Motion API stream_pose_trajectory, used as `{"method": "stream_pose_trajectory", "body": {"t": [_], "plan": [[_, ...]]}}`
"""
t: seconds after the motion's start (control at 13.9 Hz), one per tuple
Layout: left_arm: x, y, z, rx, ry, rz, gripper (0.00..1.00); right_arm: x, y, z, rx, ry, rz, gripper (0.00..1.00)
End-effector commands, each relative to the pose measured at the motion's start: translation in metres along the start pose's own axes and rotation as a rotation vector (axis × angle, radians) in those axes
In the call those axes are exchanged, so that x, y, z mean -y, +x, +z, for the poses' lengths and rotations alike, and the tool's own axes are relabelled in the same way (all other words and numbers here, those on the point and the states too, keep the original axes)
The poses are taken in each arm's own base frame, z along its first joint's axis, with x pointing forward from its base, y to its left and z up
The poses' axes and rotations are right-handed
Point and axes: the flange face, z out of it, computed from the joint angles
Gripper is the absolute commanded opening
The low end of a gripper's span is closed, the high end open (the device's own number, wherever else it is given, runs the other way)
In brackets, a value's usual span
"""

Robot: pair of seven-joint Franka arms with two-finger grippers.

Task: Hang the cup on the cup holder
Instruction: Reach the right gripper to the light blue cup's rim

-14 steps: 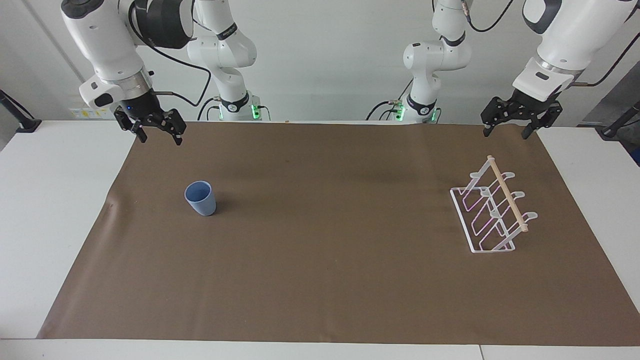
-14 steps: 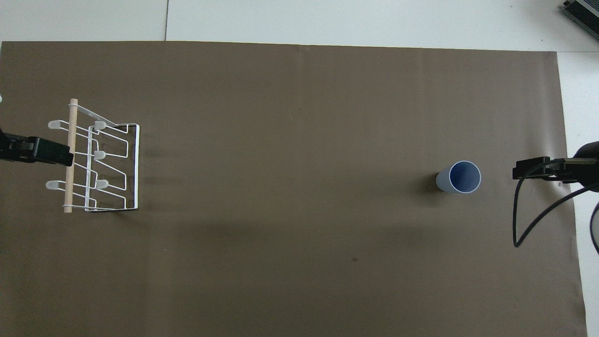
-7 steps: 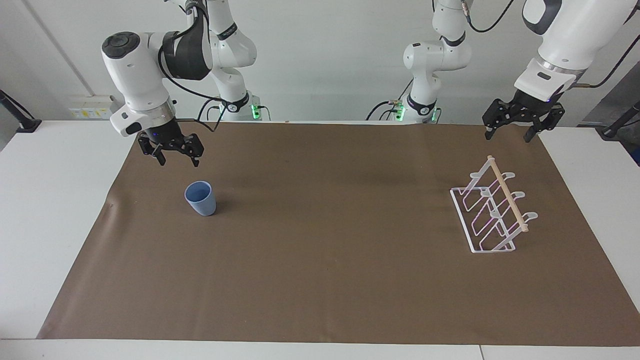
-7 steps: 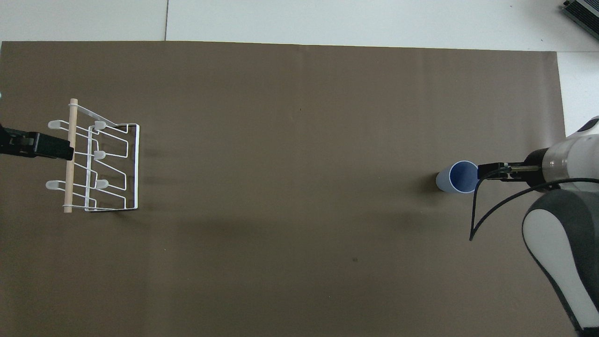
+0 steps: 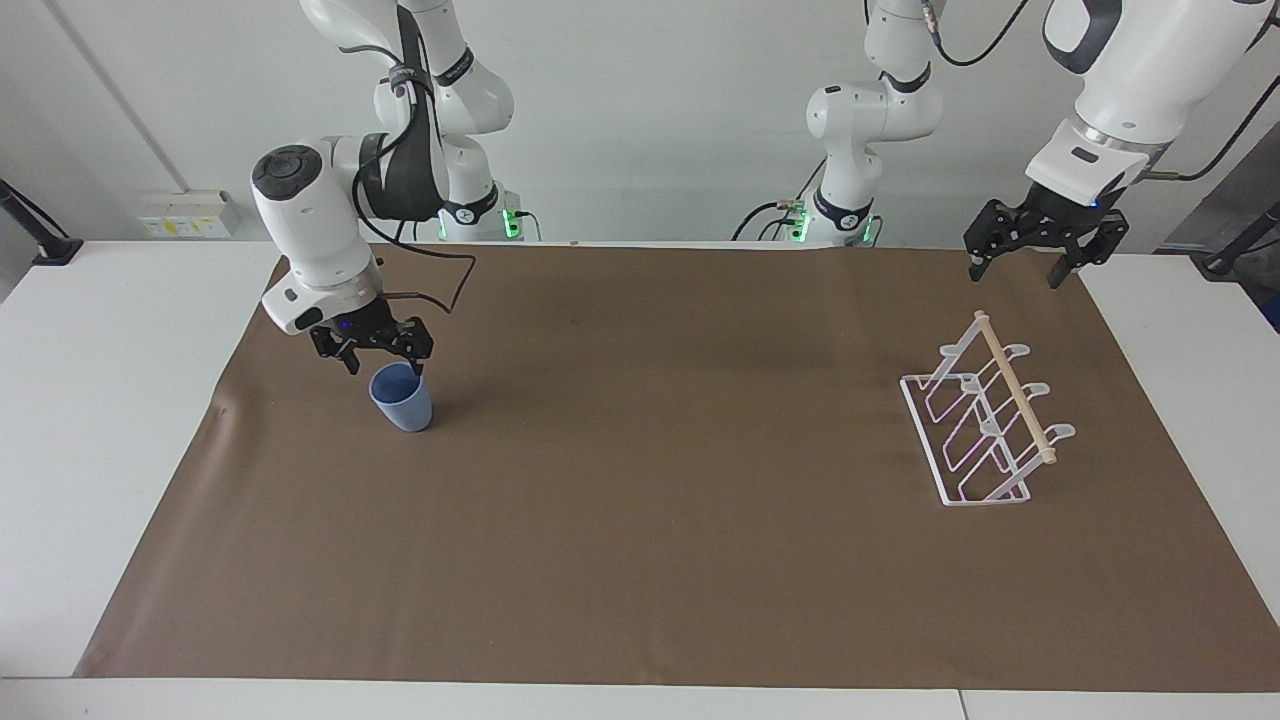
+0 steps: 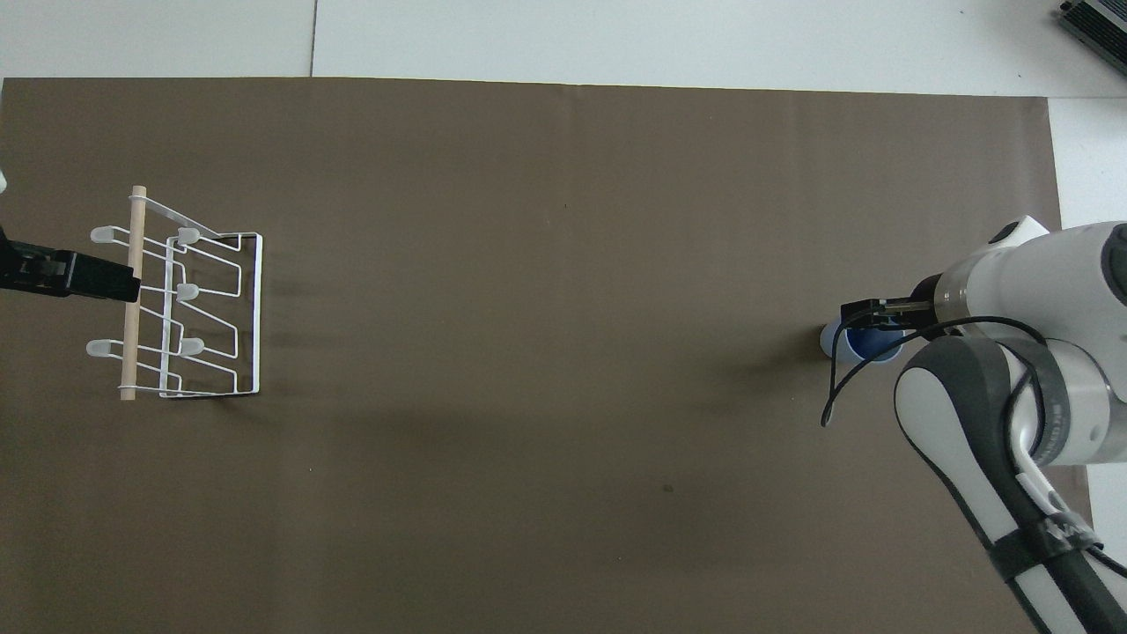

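Observation:
The light-blue cup (image 5: pixel 403 400) stands upright on the brown mat toward the right arm's end of the table. My right gripper (image 5: pixel 385 366) hangs open just over the cup's rim, its fingertips spread about as wide as the cup. Whether they touch the cup I cannot tell. From overhead the right gripper (image 6: pixel 867 310) hides part of the cup (image 6: pixel 847 354). The white wire cup holder (image 5: pixel 985 425) with its wooden dowel stands toward the left arm's end, its prongs bare. My left gripper (image 5: pixel 1013 272) waits open in the air over the mat's edge by the cup holder (image 6: pixel 202 308).
A brown mat (image 5: pixel 650 520) covers most of the white table (image 5: pixel 100 420). A black cable (image 5: pixel 440 285) loops from the right wrist above the mat. Between cup and cup holder lies only mat. The left gripper (image 6: pixel 106 280) shows overhead beside the dowel.
The right arm has swung down from the mat's edge by the robots to just above the cup, still open. The left gripper has barely shifted. Cup and cup holder have not moved.

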Motion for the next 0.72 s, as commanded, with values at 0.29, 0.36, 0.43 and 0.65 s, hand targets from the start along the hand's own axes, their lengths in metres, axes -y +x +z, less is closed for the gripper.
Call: {"method": "stream_pose_trajectory", "body": {"t": [0.29, 0.36, 0.43, 0.65], "plan": [[0.001, -0.007, 0.007, -0.006, -0.008, 0.012, 1.00, 0.017, -0.006, 0.026, -0.016, 0.019, -0.004, 1.00], [0.001, -0.006, 0.007, -0.012, -0.007, 0.009, 1.00, 0.021, -0.008, 0.029, -0.008, 0.019, -0.012, 1.00], [-0.001, -0.006, 0.007, -0.013, -0.007, 0.009, 1.00, 0.022, -0.011, 0.032, -0.002, 0.019, -0.013, 1.00], [-0.003, -0.006, 0.007, -0.013, -0.007, 0.015, 1.00, 0.024, -0.017, 0.038, -0.008, 0.019, -0.019, 1.00]]}}
